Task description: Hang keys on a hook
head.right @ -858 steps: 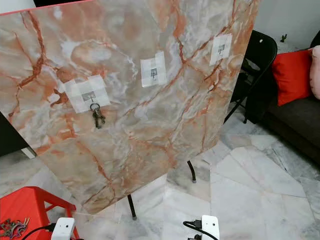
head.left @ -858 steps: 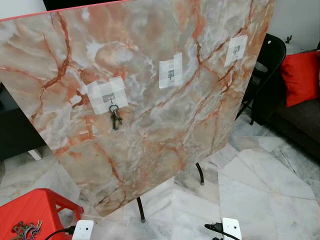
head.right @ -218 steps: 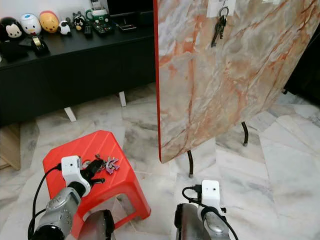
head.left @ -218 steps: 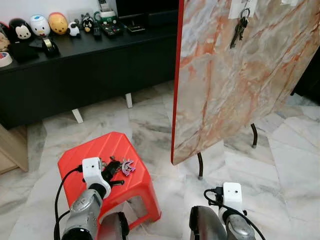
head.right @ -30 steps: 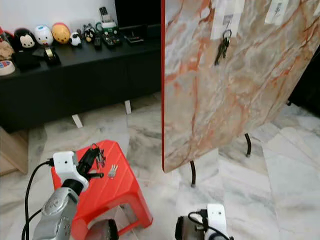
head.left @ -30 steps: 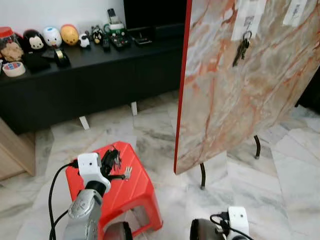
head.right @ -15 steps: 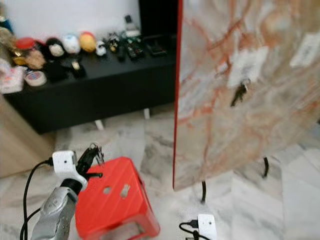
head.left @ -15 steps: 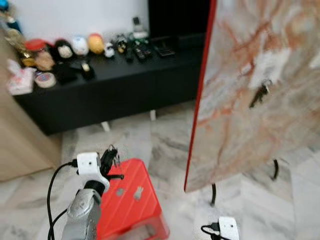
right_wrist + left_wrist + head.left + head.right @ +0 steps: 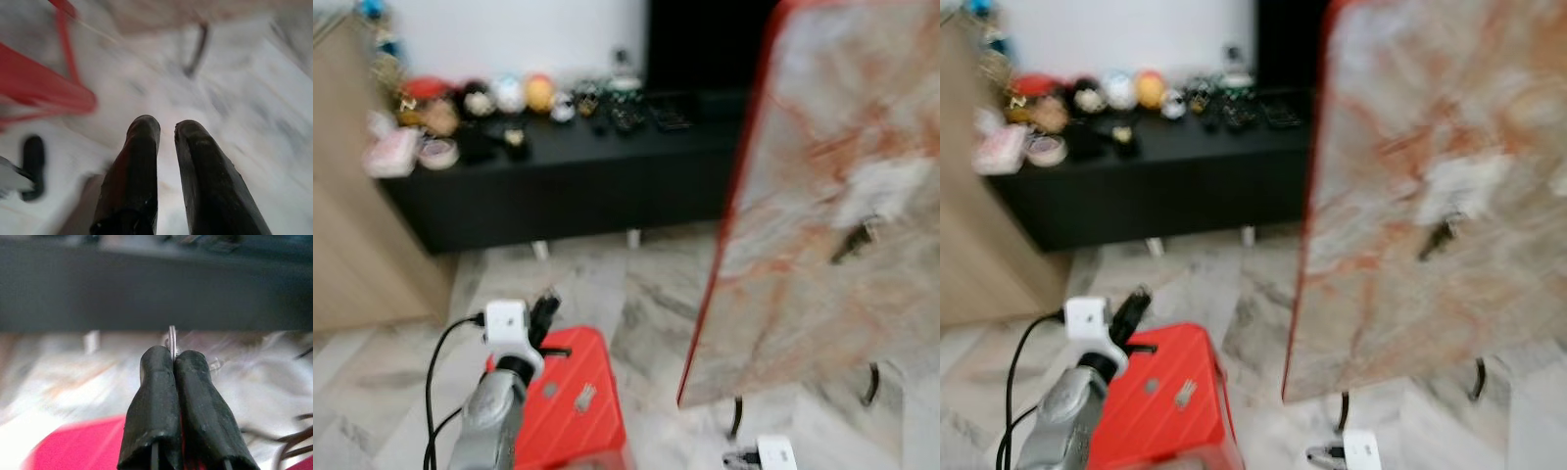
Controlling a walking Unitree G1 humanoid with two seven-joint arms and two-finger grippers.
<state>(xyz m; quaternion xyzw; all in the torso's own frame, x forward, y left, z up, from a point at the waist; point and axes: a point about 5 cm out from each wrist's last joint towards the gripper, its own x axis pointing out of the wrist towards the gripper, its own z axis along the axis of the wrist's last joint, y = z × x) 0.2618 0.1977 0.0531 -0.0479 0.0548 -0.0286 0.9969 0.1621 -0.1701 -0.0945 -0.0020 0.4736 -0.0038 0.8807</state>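
The left pincer (image 9: 172, 363) is raised above the red plastic stool (image 9: 570, 411), its two black fingers (image 9: 156, 382) pressed together on a thin silver key ring (image 9: 172, 340) — the ring's edge pokes out past the tips. To the robot's right stands the tilted orange-veined marble-pattern board (image 9: 822, 196), where a dark bunch of keys (image 9: 855, 241) hangs from a white taped patch (image 9: 891, 191). The right pincer (image 9: 166, 132) hangs low over the pale marble floor (image 9: 274, 98), its fingers slightly parted — nothing between them. Both head views are blurred.
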